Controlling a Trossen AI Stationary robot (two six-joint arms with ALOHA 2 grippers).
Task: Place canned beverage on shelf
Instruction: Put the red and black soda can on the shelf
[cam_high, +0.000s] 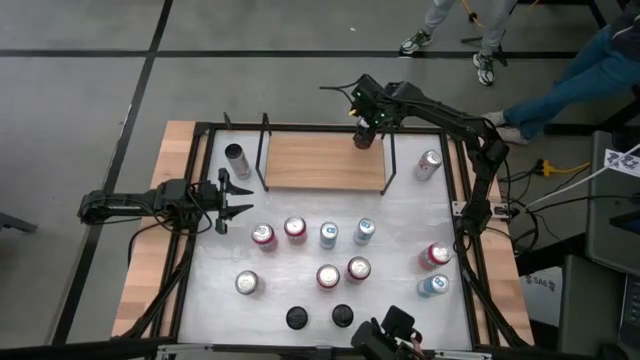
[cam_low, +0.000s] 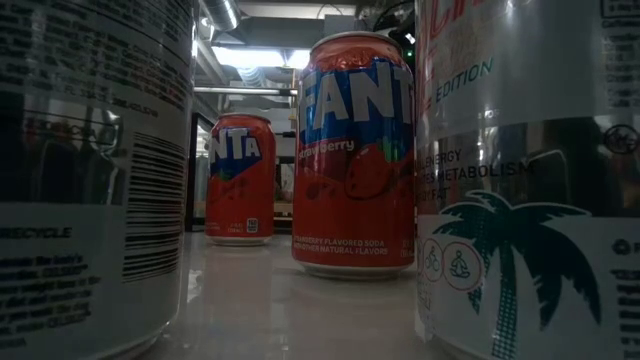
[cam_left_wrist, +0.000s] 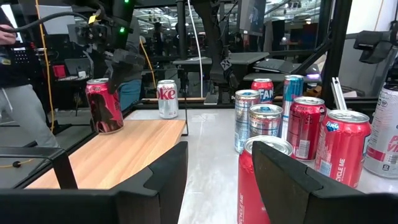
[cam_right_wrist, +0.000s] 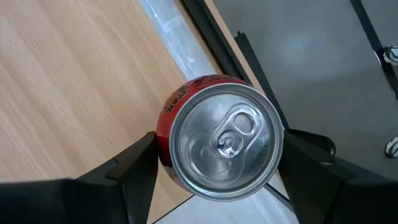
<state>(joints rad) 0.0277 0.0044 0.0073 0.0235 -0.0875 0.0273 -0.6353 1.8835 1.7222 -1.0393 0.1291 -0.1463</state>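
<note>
The red can (cam_right_wrist: 221, 146) is standing on the shelf (cam_high: 322, 162) at its one-o'clock corner, the right gripper (cam_high: 364, 128) clasping it. The left gripper (cam_high: 236, 199) is waiting part open and empty at nine o'clock of the table (cam_high: 400, 225).

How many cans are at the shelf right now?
1: a red can over the shelf's far right corner, between the right gripper's jaws. None look hidden.

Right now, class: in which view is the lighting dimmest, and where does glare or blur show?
Low view: dimmest, the nearest cans loom dark and soft, backlit by ceiling lights. Right wrist view: the red can between the right gripper fingers has a bright sheen on its lid. High view: evenly lit, the shelf clear.
</note>
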